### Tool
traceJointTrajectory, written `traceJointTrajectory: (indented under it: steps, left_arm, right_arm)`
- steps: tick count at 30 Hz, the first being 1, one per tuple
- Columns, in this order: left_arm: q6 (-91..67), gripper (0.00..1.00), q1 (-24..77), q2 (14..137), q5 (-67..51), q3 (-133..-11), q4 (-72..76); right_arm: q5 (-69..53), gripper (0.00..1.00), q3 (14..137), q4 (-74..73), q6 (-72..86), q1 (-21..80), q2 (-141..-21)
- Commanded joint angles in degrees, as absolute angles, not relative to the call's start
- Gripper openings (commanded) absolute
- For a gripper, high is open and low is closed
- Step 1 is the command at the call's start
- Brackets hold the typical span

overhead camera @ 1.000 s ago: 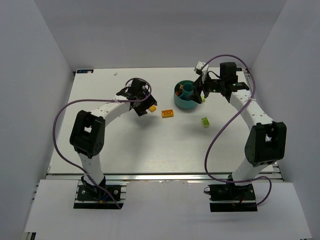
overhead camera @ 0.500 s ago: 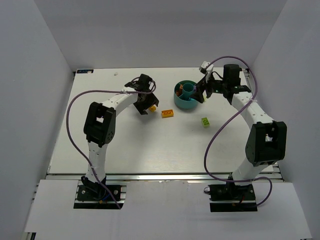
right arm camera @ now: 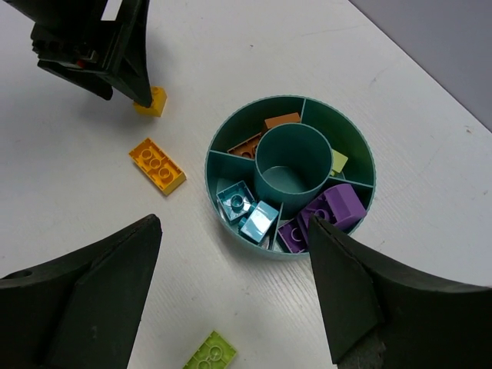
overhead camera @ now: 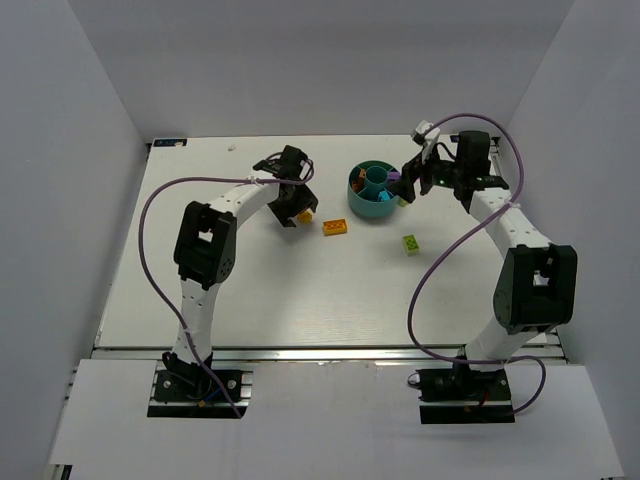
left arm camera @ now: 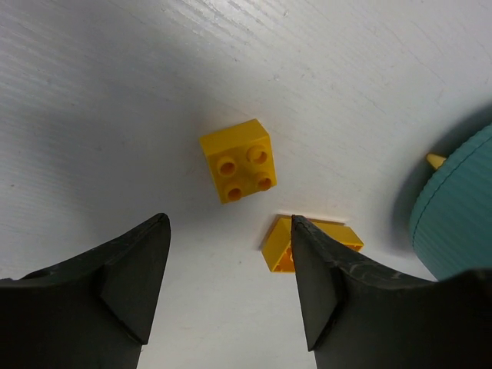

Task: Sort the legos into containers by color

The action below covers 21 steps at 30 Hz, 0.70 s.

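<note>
The teal divided bowl (overhead camera: 372, 207) stands at the back middle-right of the table. In the right wrist view its wedges (right arm camera: 217, 171) hold orange bricks (right arm camera: 265, 131), cyan bricks (right arm camera: 247, 209), purple bricks (right arm camera: 330, 209) and a lime piece (right arm camera: 339, 161). The centre cup (right arm camera: 292, 167) looks empty. A small yellow brick (overhead camera: 305, 216) (left arm camera: 237, 160), a long yellow brick (overhead camera: 335, 228) (left arm camera: 278, 247) and a lime green brick (overhead camera: 410, 243) (right arm camera: 209, 352) lie on the table. My left gripper (overhead camera: 298, 208) (left arm camera: 228, 223) is open and empty, just short of the small yellow brick. My right gripper (overhead camera: 408, 188) (right arm camera: 234, 231) is open and empty above the bowl's right side.
White walls close in the table on the left, back and right. A tiny white speck (overhead camera: 232, 147) lies near the back left edge. Purple cables (overhead camera: 150, 215) loop beside both arms. My left gripper's fingers (right arm camera: 134, 77) show beside the small yellow brick (right arm camera: 151, 101) in the right wrist view.
My left arm has swung its elbow forward and to the right, bringing its gripper closer to the small yellow brick. My right gripper has drawn back to the right from over the bowl.
</note>
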<state>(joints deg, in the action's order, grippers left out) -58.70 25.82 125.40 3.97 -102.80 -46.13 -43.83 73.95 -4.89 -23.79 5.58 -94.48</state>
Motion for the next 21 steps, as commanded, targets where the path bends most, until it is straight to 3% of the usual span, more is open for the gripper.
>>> traceJointTrajectory:
  steps: [1, 12, 21]
  left_arm:
    - [-59.41, 0.73, 25.58, 126.12, 5.36, -105.82, -47.28]
    - [-59.24, 0.7, 25.58, 133.94, 6.33, -116.53, -50.27]
    - [-57.66, 0.62, 25.58, 136.05, 6.94, -118.21, -52.64]
  right_arm:
    - [-44.74, 0.81, 72.51, -1.67, -22.5, 5.45, -91.32]
    - [-45.61, 0.81, 69.52, -0.7, -22.24, 4.75, -89.39]
    - [-46.4, 0.81, 68.64, 1.84, -20.74, 3.08, -89.3]
